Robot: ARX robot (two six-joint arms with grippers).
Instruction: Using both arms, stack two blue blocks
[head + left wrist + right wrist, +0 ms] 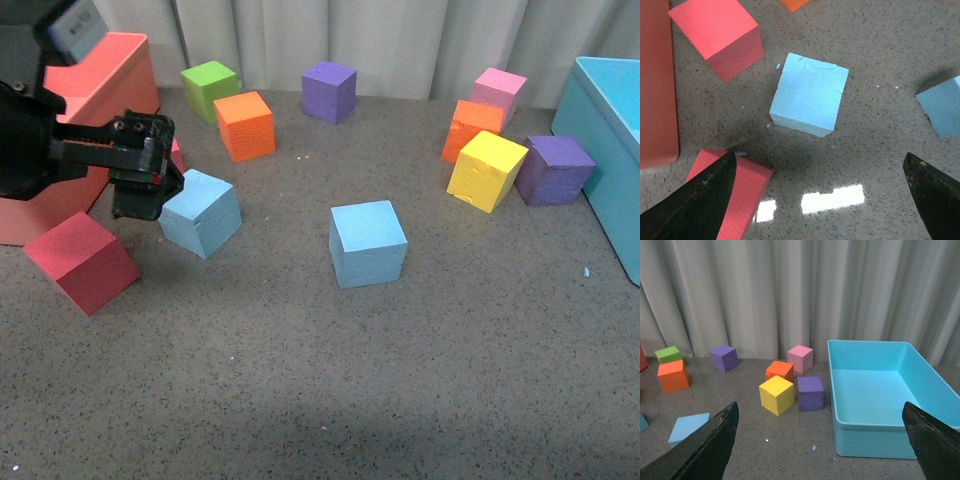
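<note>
Two light blue blocks lie on the grey table. One blue block (203, 212) is at the left, tilted, and the other blue block (367, 242) is in the middle. My left gripper (142, 190) is open and empty, hovering just left of and above the left block. In the left wrist view the left gripper (820, 156) has its fingers wide apart, with that block (809, 94) ahead of them and the second block (942, 112) at the edge. My right gripper (820, 405) is open and empty, raised above the table. It sees the middle block (687, 427).
A red bin (110, 80) and red cubes (82, 262) crowd the left gripper. Green (209, 88), orange (245, 125) and purple (329, 91) cubes stand behind. Orange (470, 125), pink (498, 90), yellow (486, 170) and purple (553, 168) cubes cluster beside the turquoise bin (600, 150).
</note>
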